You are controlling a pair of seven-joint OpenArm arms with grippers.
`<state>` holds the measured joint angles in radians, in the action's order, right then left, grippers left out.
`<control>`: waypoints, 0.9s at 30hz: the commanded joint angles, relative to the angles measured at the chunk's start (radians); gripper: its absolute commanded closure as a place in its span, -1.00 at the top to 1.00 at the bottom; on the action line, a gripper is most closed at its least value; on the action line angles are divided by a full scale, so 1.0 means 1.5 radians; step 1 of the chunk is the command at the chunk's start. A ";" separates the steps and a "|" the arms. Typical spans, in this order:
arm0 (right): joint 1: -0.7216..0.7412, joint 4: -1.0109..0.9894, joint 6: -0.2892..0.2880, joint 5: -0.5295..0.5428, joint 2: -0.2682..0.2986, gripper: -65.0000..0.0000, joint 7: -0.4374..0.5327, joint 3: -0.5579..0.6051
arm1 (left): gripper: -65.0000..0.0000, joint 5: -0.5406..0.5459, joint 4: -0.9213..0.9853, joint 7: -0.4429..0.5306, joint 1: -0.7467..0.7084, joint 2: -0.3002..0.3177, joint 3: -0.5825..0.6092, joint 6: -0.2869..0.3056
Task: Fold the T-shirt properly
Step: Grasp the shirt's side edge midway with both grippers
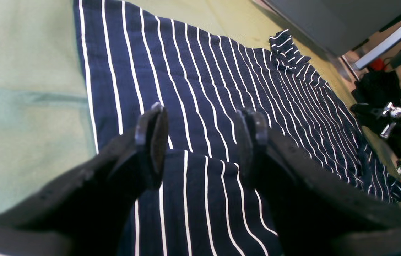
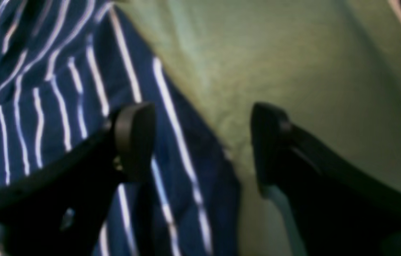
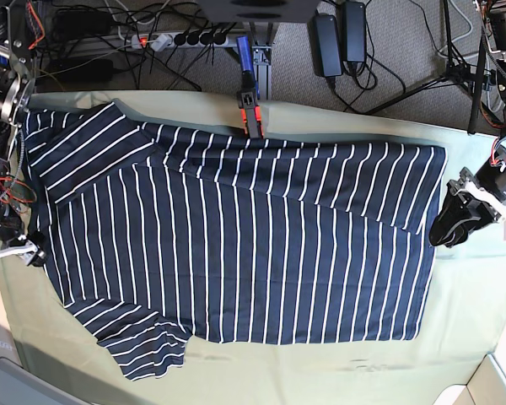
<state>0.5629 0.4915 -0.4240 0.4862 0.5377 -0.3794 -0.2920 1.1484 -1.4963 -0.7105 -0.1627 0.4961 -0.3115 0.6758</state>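
The T-shirt (image 3: 236,245) lies spread flat on the green table cloth (image 3: 455,337), long axis running arm to arm, and both grippers — left gripper (image 1: 200,122) part open over one end, right gripper (image 2: 202,142) wide open, straddling the opposite edge — are holding nothing.

Olive-green table cloth (image 3: 455,337) bears the T-shirt (image 3: 236,245)
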 commanded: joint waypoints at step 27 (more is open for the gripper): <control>0.018 0.112 -0.031 -0.012 -0.071 0.28 -0.028 0.000 | 0.03 -0.018 -0.011 0.025 0.009 0.013 -0.005 0.015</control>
<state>0.5602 0.6407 -0.4252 0.4545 0.4137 -0.4423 -0.2920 1.1034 -1.4963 -0.7017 -0.1627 0.4961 -0.3115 0.6758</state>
